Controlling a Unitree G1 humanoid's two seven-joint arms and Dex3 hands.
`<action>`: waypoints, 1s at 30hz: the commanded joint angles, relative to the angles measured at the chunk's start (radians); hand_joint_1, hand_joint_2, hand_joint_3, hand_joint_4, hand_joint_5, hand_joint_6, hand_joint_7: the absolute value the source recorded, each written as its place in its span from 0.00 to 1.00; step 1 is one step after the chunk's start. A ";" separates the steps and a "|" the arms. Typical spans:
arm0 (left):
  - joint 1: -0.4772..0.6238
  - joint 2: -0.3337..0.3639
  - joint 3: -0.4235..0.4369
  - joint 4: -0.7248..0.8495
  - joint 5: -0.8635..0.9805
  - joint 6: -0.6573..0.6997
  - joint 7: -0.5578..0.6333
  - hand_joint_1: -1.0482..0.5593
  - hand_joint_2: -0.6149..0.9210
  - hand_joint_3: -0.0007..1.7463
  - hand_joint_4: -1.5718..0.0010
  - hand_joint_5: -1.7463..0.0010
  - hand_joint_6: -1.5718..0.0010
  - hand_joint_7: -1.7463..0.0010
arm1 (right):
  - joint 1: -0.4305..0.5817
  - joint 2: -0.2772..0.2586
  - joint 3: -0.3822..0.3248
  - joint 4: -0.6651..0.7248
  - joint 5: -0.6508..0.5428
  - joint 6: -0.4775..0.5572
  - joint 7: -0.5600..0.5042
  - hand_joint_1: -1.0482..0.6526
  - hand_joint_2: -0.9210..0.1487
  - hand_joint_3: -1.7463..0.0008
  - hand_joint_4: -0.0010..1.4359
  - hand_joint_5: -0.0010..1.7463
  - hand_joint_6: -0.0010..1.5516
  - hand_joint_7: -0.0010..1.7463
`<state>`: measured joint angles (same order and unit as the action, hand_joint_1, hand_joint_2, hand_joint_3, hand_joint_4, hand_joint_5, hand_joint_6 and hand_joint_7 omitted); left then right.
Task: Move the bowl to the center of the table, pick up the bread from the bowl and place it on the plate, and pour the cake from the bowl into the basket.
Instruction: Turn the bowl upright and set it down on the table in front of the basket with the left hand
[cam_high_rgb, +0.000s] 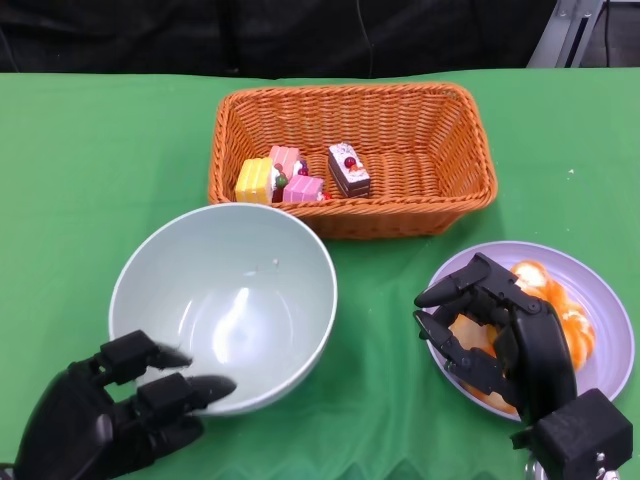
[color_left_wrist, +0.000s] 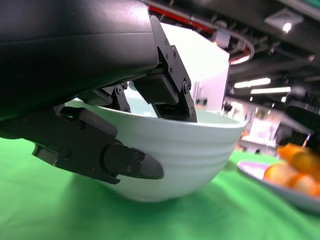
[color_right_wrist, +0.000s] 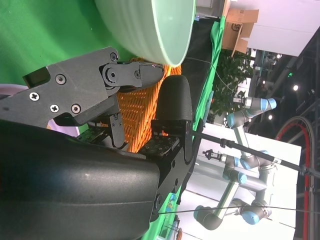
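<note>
black jointed left hand (cam_high_rgb: 110, 405), screwed plates

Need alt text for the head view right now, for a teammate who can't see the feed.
An empty pale bowl sits upright on the green table, the left hand letting go of its near rim. Behind it, a wicker basket holds cake pieces. The right hand hovers over bread on a purple plate.

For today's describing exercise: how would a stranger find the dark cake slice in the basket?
Find the orange wicker basket behind the pale bowl. The dark cake slice lies apart, right of the yellow and pink cakes: it alone is brown, with white icing and a red dot.
</note>
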<state>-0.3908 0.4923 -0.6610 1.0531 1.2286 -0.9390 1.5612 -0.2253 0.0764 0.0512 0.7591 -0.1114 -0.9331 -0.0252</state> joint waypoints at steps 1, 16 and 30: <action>0.020 0.021 0.027 -0.013 -0.011 -0.048 0.053 0.28 1.00 0.12 0.64 0.92 0.58 1.00 | 0.007 -0.012 -0.009 -0.002 0.000 0.010 -0.011 0.51 0.09 0.81 0.47 0.85 0.40 0.73; 0.033 0.022 0.031 0.028 -0.102 -0.340 -0.021 0.00 1.00 0.27 0.86 1.00 0.86 1.00 | 0.011 -0.013 -0.008 0.004 0.012 0.008 0.007 0.52 0.06 0.83 0.47 0.85 0.41 0.71; 0.025 -0.171 0.159 0.189 -1.188 -0.559 -0.983 0.21 1.00 0.15 0.65 0.97 0.73 0.98 | 0.017 -0.015 -0.009 0.004 0.036 0.006 0.033 0.52 0.05 0.84 0.47 0.85 0.40 0.72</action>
<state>-0.3898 0.3540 -0.5353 1.3103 0.3104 -1.5801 0.7926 -0.2246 0.0744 0.0521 0.7618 -0.1001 -0.9317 -0.0031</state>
